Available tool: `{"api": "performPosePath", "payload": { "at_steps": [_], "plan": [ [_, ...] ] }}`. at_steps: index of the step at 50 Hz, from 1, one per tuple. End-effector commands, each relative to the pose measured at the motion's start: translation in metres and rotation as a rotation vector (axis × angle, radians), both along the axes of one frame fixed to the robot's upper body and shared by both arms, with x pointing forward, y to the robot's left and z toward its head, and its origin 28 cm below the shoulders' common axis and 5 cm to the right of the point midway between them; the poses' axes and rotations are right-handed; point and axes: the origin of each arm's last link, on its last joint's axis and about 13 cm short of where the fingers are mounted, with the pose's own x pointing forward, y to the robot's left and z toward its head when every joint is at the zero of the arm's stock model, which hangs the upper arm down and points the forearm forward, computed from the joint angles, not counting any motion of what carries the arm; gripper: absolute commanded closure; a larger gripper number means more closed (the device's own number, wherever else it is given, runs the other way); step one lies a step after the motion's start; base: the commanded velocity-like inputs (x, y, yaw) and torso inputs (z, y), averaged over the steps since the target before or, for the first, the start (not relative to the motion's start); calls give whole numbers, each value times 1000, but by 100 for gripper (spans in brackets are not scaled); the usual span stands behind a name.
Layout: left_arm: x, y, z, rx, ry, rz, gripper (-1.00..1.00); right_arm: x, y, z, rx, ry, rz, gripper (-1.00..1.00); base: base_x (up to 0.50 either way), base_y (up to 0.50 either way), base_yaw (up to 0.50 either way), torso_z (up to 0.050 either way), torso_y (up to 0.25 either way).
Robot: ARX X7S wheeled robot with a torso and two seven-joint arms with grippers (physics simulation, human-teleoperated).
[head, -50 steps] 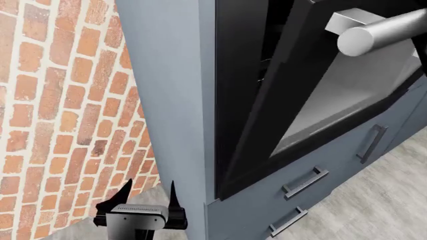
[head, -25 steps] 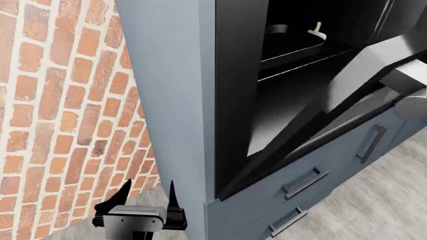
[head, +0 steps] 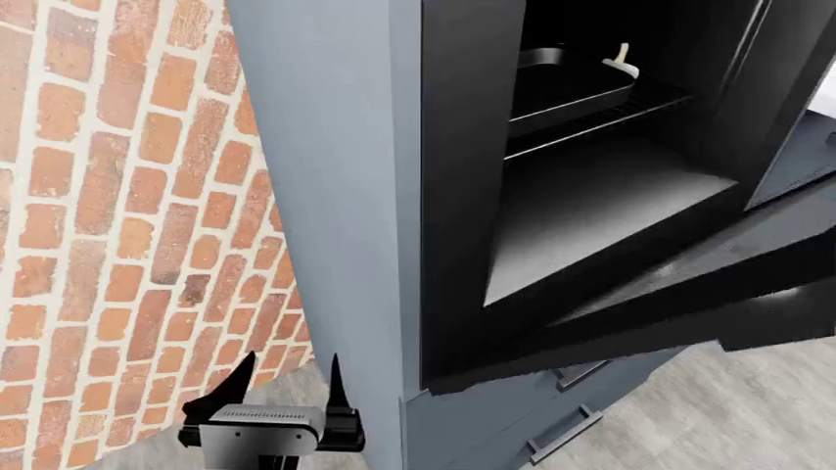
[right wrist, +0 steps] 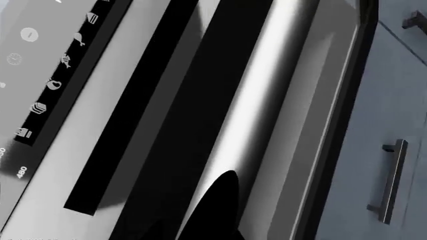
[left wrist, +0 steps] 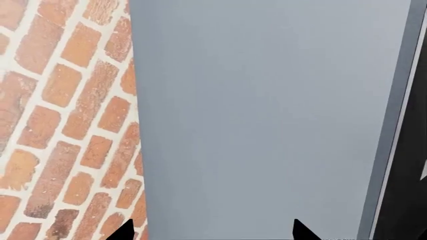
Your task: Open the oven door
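Observation:
The oven door point(head: 679, 294) hangs swung down and almost flat, its black inner face up. Above it the oven point(head: 588, 186) shows its dark cavity, with a wire rack point(head: 594, 119) and a black tray point(head: 569, 88). In the right wrist view the door's silver bar handle point(right wrist: 267, 90) runs diagonally, right against my right gripper point(right wrist: 205, 220). One black finger point(right wrist: 223, 197) lies over the bar, and the other is hidden. My left gripper point(head: 292, 360) hangs open and empty, low beside the cabinet's side point(left wrist: 267, 100).
A brick wall point(head: 105, 196) stands to the left of the tall blue-grey cabinet point(head: 340, 196). Drawer fronts with dark bar handles point(head: 565, 431) sit below the oven, partly under the door. The oven's control strip with white icons point(right wrist: 53, 85) shows in the right wrist view.
The oven door has swung from slightly ajar down to nearly flat, uncovering the cavity, rack and tray. Its silver handle has left the head view. The left gripper has stayed put.

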Motion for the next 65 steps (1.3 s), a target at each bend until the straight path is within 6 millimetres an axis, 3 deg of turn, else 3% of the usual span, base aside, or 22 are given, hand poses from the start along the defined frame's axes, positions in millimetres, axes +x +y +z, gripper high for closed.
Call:
{"api": "performPosePath", "payload": {
  "at_steps": [1, 8, 12, 17, 27, 39, 41, 44, 65],
  "plan": [
    [-1, 0, 0, 2, -1, 1, -100, -20, -10, -27, -73, 191, -129, 100, -2, -3, 0, 0, 0],
    [0, 0, 1, 5, -2, 2, -100, -39, -15, -41, -64, 221, -164, 100, 1, -4, 0, -1, 0],
    [1, 0, 0, 7, -2, 2, -100, -68, -19, -60, -42, 255, -204, 100, 1, -3, 0, 0, 0],
    [1, 0, 0, 7, -2, -2, -100, -86, -21, -68, -30, 265, -231, 100, 1, -3, 0, -2, 0],
    [-1, 0, 0, 6, -5, 0, -100, -109, -25, -84, -10, 288, -268, 100, 1, -1, -1, 0, 0],
    [-1, 0, -1, 10, -2, 4, -100, -120, -28, -101, 52, 329, -302, 100, -6, 10, -7, 0, 4],
    [0, 0, -2, 11, -2, 5, -100, -138, -42, -127, 68, 360, -340, 100, -11, 19, -11, 0, 11],
    [0, 0, -2, 12, -3, 5, -100, -147, -43, -142, 93, 367, -359, 100, -14, 21, -15, 0, 11],
    [-2, 0, 0, 21, -8, 8, -100, -191, -46, -204, 160, 387, -412, 100, -19, 17, -22, 4, 9]
  ]
}}
